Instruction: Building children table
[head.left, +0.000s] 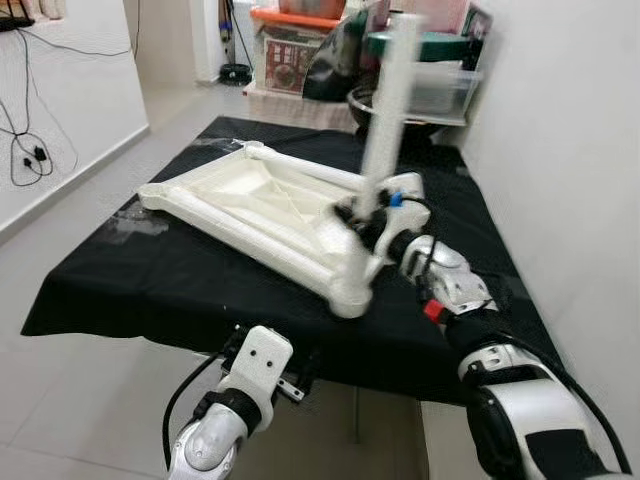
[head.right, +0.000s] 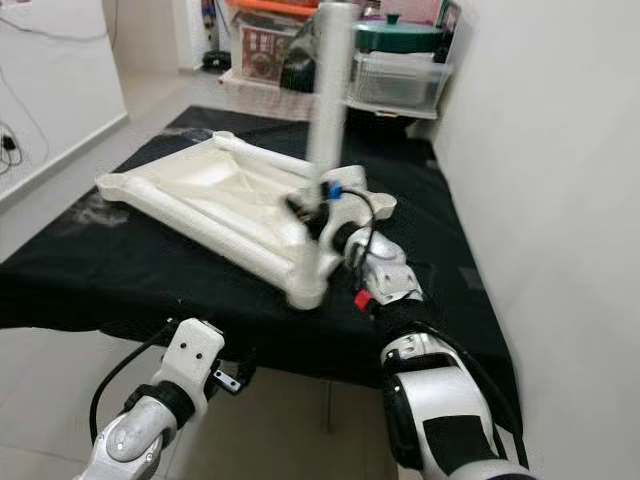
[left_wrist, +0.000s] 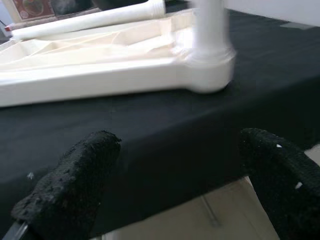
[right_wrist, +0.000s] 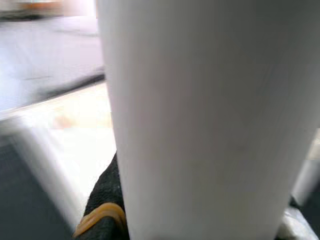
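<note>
The white leg (head.left: 385, 110) stands nearly upright, its foot at a corner of the white tabletop panel (head.left: 262, 205), which lies underside up on the black-covered table (head.left: 120, 290). The leg reads blurred in both eye views, so its exact seating cannot be confirmed; in the left wrist view it rises out of the round corner socket (left_wrist: 207, 75) nearest the table's front edge. A second leg (left_wrist: 90, 19) lies flat along the panel's far side.

The right gripper (head.left: 362, 215) is clenched on the standing leg low down, just above the panel; the right wrist view shows the tube pressed against one black finger (right_wrist: 107, 197). The left gripper (left_wrist: 170, 185) is at the table's front edge, jaws released and holding nothing.

Judgement: the step in hand is seating this leg in its socket. To do it well, the leg's axis should be kept square to the panel and driven straight down or turned without side load. The panel is unrestrained, so it may slide on the cloth; bracing it with the free left gripper appears advisable.
</note>
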